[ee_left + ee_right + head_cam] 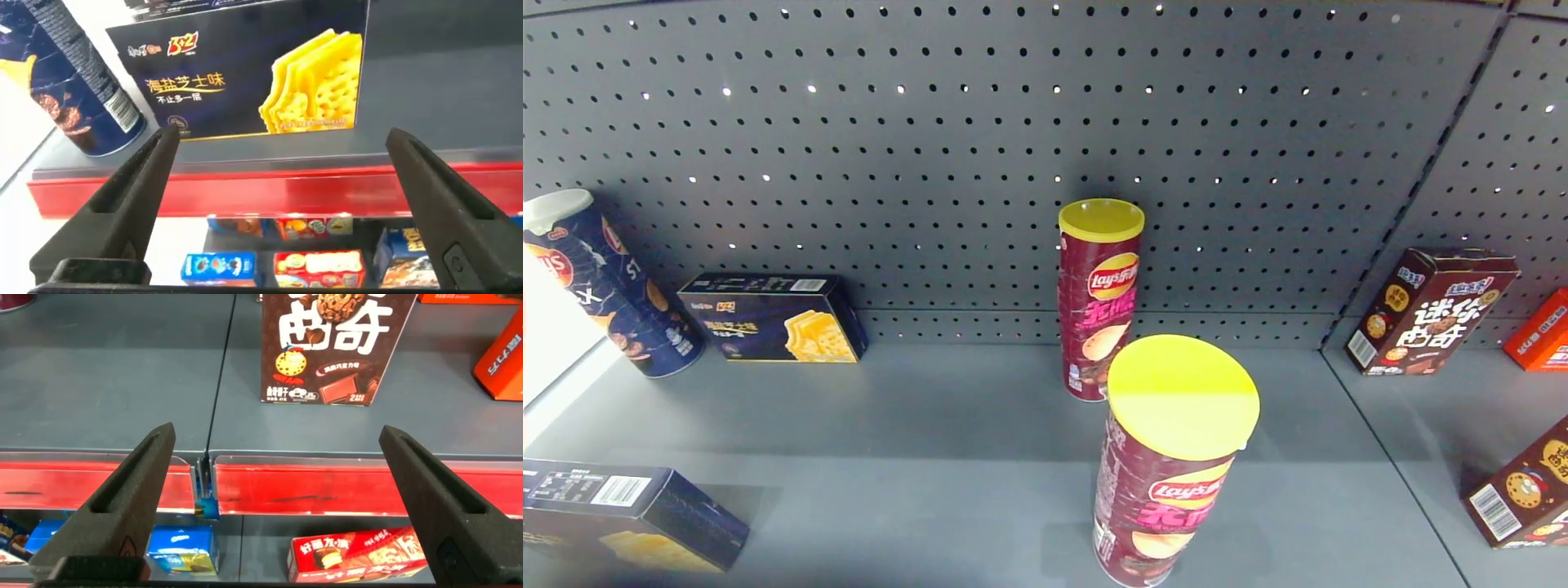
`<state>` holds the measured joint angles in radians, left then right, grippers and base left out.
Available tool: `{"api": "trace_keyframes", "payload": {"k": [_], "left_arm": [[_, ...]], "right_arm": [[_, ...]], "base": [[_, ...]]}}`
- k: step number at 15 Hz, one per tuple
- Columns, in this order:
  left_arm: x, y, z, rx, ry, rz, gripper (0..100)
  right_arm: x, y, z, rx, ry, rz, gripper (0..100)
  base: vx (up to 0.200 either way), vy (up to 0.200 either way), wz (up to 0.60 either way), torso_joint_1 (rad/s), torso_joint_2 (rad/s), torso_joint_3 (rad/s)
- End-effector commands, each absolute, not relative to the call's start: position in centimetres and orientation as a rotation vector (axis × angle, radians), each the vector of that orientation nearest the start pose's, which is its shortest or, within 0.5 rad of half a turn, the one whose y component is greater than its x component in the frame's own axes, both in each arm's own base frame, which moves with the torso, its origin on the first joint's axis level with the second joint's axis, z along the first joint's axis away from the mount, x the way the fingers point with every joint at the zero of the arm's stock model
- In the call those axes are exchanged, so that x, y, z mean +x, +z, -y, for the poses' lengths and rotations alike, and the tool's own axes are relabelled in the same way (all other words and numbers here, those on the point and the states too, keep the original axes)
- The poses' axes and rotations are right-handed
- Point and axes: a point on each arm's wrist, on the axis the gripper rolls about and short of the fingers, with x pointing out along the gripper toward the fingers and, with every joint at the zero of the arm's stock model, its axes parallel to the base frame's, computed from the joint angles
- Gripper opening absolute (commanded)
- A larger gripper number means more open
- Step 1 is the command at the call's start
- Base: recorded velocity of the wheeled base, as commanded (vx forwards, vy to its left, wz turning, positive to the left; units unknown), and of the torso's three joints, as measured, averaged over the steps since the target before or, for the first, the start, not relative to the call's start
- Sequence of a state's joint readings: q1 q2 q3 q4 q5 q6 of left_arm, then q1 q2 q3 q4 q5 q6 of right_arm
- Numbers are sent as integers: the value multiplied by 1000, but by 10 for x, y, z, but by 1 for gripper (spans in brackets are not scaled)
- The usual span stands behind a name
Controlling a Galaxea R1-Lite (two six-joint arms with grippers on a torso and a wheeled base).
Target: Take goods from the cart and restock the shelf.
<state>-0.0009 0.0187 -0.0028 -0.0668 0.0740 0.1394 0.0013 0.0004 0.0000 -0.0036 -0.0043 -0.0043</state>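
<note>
Two maroon chip cans with yellow lids stand upright on the grey shelf (931, 425), one near the front (1168, 465) and one by the back wall (1098, 298). My left gripper (282, 139) is open with nothing between its fingers. It hangs in front of the shelf's red edge strip (270, 192), facing a dark blue cracker box (245, 73) and a navy chip can (69, 82). My right gripper (278, 433) is open and holds nothing, in front of a brown cookie box (327, 347) on the neighbouring shelf bay.
In the head view a navy can (600, 286) leans at far left, a cracker box (776, 318) lies at the back and another (621, 514) at the front left. Brown cookie boxes (1429, 314) (1523, 486) and an orange box (1543, 331) sit right. Packets (359, 551) fill the lower shelf.
</note>
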Motion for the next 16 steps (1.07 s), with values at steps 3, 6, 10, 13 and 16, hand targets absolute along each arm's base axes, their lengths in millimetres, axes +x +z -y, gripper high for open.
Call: {"api": "trace_keyframes", "payload": {"k": [3, 6, 10, 13, 16], "left_arm": [[-23, 82, 1, 117, -18, 63, 100], [-23, 81, 2, 100, -64, 51, 100], [-24, 81, 3, 70, -132, 40, 100], [-23, 75, -1, 60, 43, -4, 100], [-23, 75, -1, 55, 40, -4, 100]], "right_arm": [[-23, 76, 0, -5, -3, 3, 100], [-23, 76, 0, -5, -3, 5, 100], [-23, 76, 0, -5, -3, 5, 100], [-23, 76, 0, -6, -3, 3, 100], [-23, 76, 0, -6, -3, 3, 100]], "base": [[0, 0, 0, 0, 0, 0], [0, 0, 0, 0, 0, 0], [0, 0, 0, 0, 0, 0], [0, 0, 0, 0, 0, 0], [0, 0, 0, 0, 0, 0]]}}
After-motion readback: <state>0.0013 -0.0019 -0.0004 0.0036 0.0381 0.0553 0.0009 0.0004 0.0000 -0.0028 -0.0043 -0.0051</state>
